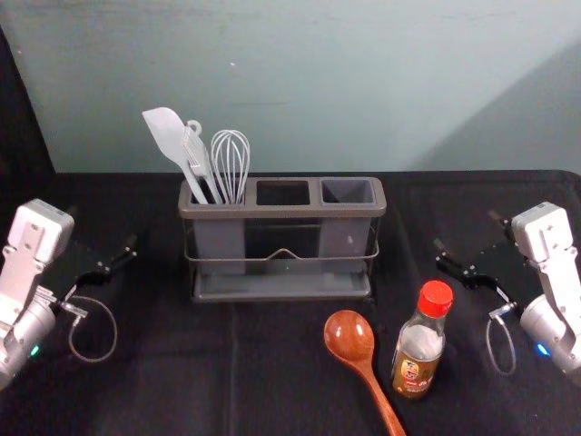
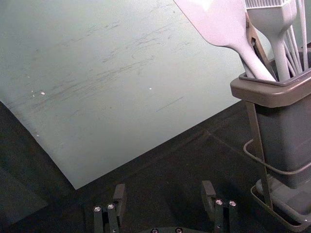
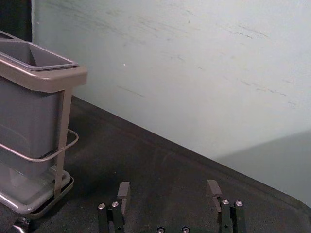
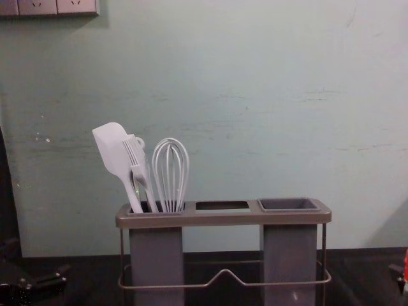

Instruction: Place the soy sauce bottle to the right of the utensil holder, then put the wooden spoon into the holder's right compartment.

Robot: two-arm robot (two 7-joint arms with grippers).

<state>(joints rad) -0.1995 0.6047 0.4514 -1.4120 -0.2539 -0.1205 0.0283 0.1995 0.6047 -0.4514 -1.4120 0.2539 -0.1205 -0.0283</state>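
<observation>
Head looks down, chest level, sharing the holder (image 1: 283, 212).

black cloth-covered worktop (image 1: 163, 391): near edge cut off by the head view's bottom.
glossy brown wooden spoon (image 1: 349, 336): handle end cut off, toward the worktop's near edge.
red-capped clear soy sauce bottle (image 1: 419, 345): small label print unreadable; mostly past the chest view's right edge.
grey three-section utensil holder (image 1: 283, 212): base cut off in the chest view, right compartment's (image 1: 345, 238) floor hidden there.
pale flat spatula (image 1: 165, 133), pale wire whisk (image 1: 231, 163): lower ends hidden inside the holder.
slim brown utensil (image 2: 261, 50): partly behind the spatula; kind unclear.
</observation>
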